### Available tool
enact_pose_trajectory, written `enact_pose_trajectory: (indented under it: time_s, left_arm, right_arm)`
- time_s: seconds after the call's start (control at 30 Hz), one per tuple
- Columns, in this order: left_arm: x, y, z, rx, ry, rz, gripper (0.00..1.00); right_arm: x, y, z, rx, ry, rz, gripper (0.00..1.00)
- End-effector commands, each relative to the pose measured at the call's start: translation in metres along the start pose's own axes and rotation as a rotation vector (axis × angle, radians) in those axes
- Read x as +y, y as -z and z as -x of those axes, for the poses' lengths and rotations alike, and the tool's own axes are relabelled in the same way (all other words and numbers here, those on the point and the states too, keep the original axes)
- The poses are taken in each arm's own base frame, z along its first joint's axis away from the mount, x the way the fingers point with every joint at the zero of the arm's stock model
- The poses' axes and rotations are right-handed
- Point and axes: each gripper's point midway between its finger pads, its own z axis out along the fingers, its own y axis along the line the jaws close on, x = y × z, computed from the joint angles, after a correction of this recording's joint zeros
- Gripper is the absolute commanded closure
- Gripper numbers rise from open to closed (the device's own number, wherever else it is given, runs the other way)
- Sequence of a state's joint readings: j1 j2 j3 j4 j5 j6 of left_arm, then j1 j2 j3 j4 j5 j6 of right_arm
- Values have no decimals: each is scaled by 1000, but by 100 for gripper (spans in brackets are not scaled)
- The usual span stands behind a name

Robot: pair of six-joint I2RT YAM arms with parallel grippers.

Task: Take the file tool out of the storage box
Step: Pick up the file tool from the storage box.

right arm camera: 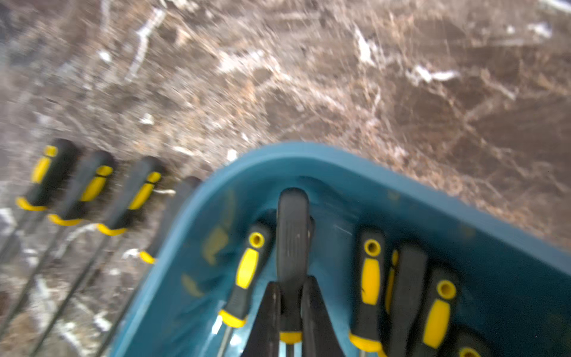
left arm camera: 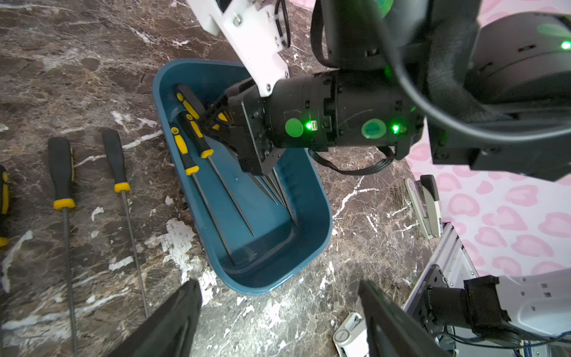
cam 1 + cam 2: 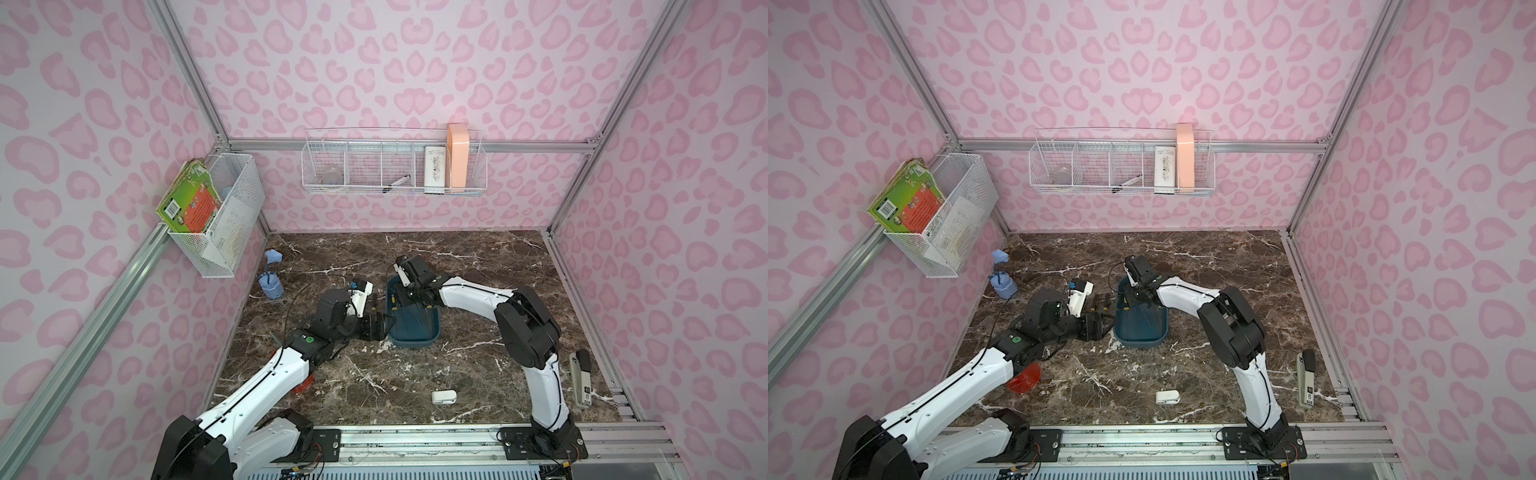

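One box (image 3: 428,328) on table (image 3: 457,374). Inside box, right gripper (image 1: 292,287) — clamped on one file (image 1: 292,235) handle. At least five files in box; four files (image 1: 92,185) beside box. Left gripper (image 2: 278,286) beside box too — fingers apart.

Pink leopard-print walls (image 3: 415,62), aluminium framing (image 3: 266,145) at corners. Long wire basket (image 3: 361,162) on back wall; mesh basket (image 3: 239,199) left of it; brown marble tabletop (image 3: 478,266) below. Light even.
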State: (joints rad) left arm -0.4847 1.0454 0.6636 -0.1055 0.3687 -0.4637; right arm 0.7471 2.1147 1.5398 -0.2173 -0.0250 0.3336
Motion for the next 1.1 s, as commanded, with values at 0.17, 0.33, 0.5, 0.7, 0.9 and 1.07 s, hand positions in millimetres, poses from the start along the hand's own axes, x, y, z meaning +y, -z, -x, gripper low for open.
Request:
enact_pose_trajectory:
  time_s: [0.17,0.33,0.5,0.7,0.9,1.07]
  left_arm:
    - [-11,14,7,-54,-44,-34,15]
    - [-19,20,8,-85,-54,-79,15]
    - [-36,23,10,-102,-52,-180,14]
    - [-67,26,12,-141,-48,-360,15]
    - [-101,30,3,-142,-119,-461,16]
    - [-116,27,-2,-140,-139,-517,17]
  right_arm:
    - [18,25,27,-83,30,76,95]
    - [30,61,46,-208,37,144,96]
    - [46,126,64,-409,61,256,97]
    - [68,217,67,-658,53,444,98]
    - [83,301,49,-887,21,667,99]
    - [91,326,37,-926,6,763,100]
